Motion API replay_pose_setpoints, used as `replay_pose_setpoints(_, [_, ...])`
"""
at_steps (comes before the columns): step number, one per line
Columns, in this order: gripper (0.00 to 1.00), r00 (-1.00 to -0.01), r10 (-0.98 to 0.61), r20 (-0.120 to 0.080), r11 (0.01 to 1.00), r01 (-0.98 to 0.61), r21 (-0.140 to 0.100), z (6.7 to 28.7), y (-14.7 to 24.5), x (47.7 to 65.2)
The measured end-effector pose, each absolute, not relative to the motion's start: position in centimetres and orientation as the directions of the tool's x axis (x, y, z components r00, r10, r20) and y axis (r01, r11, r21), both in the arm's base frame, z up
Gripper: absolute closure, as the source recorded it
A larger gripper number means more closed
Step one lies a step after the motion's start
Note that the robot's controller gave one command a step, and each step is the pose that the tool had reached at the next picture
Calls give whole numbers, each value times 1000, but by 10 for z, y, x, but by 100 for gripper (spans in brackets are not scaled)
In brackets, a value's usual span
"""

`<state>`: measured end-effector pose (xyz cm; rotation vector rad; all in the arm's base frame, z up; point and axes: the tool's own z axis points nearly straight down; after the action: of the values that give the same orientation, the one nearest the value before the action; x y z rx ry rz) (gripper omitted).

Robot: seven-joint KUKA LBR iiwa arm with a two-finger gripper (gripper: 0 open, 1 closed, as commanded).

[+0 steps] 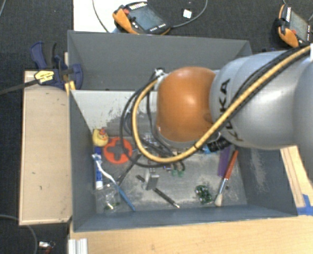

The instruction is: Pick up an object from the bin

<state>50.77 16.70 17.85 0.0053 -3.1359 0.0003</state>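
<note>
Grey bin (172, 220) floor at the frame's lower middle is where my gripper (152, 179) sits low, just beside a thin black rod (167, 197) and a small green piece (177, 169). Nothing looks lifted, so I judge the pick itself is not yet done. Further out lie an orange ring (117, 150), a yellow duck (99, 137) and a blue-and-white tube (98, 171) to the left, and a purple-and-orange brush (225, 171) to the right. The orange wrist cover (185, 105) and cables (137, 136) hide most of the gripper, so I cannot tell whether it is released or clenched, or what lies under it.
</note>
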Motion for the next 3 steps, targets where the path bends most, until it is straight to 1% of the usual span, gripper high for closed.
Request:
replay_pose_setpoints(1, [0,-1000,3,-2,1000,3,1,183,166,510])
replay_pose_setpoints(2, [0,-997,-81,-3,997,-81,2,71,235,479])
replay_pose_setpoints(3, [0,-996,83,-11,997,83,4,125,218,478])
